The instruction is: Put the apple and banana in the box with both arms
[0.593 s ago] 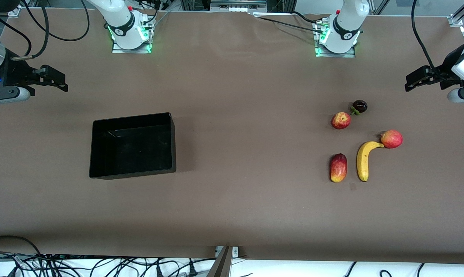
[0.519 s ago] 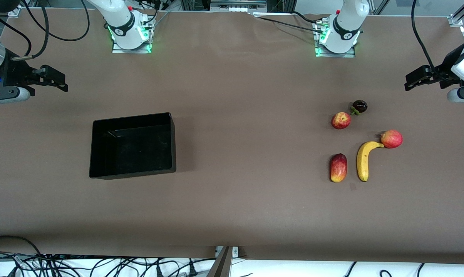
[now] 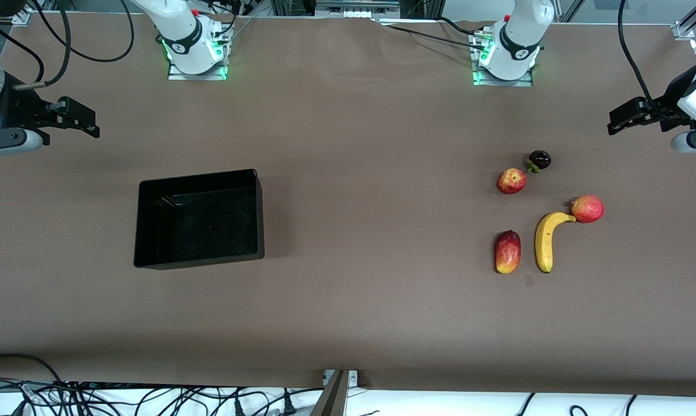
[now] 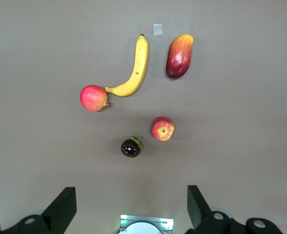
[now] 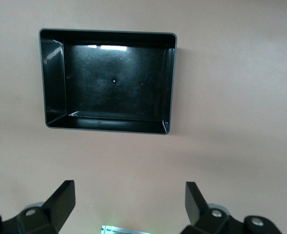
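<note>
The apple (image 3: 511, 181) lies at the left arm's end of the table, farther from the front camera than the banana (image 3: 546, 241). Both also show in the left wrist view, apple (image 4: 162, 128) and banana (image 4: 132, 70). The black box (image 3: 197, 219) stands empty toward the right arm's end; it also shows in the right wrist view (image 5: 168, 78). My left gripper (image 3: 614, 122) hangs open and empty over its end of the table, apart from the fruits (image 4: 131, 204). My right gripper (image 3: 93, 123) (image 5: 130, 201) hangs open and empty over its own end, apart from the box.
A pinkish-red round fruit with a nub (image 3: 588, 208) touches the banana's end. An oval red-and-yellow fruit (image 3: 507, 251) lies beside the banana. A dark purple fruit (image 3: 539, 160) sits beside the apple. Arm bases (image 3: 194, 52) stand along the table's edge farthest from the camera.
My right gripper has not moved in the front view. The fruits, the box and the left gripper have not moved.
</note>
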`<state>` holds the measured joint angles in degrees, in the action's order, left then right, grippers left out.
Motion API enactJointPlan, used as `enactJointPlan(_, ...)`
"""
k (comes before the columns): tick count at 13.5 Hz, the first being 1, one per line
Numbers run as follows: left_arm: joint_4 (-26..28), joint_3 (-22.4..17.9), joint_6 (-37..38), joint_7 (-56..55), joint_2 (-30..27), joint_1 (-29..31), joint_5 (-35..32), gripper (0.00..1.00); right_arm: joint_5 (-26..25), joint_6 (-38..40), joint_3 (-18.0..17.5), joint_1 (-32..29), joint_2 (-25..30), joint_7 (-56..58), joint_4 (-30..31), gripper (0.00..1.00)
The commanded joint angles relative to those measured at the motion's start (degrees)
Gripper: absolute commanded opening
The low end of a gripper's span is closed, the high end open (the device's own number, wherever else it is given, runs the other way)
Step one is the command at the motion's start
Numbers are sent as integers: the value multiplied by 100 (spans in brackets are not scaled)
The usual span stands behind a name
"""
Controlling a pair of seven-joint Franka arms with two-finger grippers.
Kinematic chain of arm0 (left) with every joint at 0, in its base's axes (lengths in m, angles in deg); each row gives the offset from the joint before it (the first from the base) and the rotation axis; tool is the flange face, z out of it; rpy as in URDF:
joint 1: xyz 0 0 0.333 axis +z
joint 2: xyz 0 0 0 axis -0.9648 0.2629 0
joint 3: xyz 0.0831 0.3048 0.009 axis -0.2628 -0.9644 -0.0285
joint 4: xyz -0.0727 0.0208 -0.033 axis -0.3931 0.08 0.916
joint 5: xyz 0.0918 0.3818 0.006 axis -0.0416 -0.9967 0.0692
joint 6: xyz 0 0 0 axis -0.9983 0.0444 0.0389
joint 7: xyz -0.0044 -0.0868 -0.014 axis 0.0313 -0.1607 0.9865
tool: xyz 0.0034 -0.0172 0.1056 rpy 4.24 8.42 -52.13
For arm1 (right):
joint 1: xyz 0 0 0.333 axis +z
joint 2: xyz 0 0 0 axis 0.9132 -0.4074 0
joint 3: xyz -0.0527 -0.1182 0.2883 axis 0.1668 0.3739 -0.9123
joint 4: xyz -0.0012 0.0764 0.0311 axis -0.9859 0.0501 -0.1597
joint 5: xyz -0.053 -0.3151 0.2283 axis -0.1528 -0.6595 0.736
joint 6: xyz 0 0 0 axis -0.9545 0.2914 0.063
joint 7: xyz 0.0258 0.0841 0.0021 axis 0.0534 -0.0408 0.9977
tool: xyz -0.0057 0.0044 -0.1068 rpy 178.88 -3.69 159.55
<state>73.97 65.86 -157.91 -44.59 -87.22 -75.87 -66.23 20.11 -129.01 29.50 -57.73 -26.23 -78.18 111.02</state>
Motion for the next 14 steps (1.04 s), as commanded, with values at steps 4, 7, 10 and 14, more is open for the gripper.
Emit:
enactJointPlan(4, -115, 1, 123, -17, -9, 14, -66, 100, -95, -2176, 163, -119, -961, 211, 1384, 100)
enactJointPlan(7, -106, 1, 114, -17, 9, 6, -57, 100, -34, -3322, 225, -163, -1699, 185, 1713, 100)
enactJointPlan(10, -53, 36, 123, -17, 9, 6, -57, 100, 10, -4147, 234, -295, -2070, 184, 2132, 99)
enactJointPlan(14, 305, 89, 317, -70, 237, -82, -40, 100, 37, -4950, 225, -321, -2185, 149, 2662, 38)
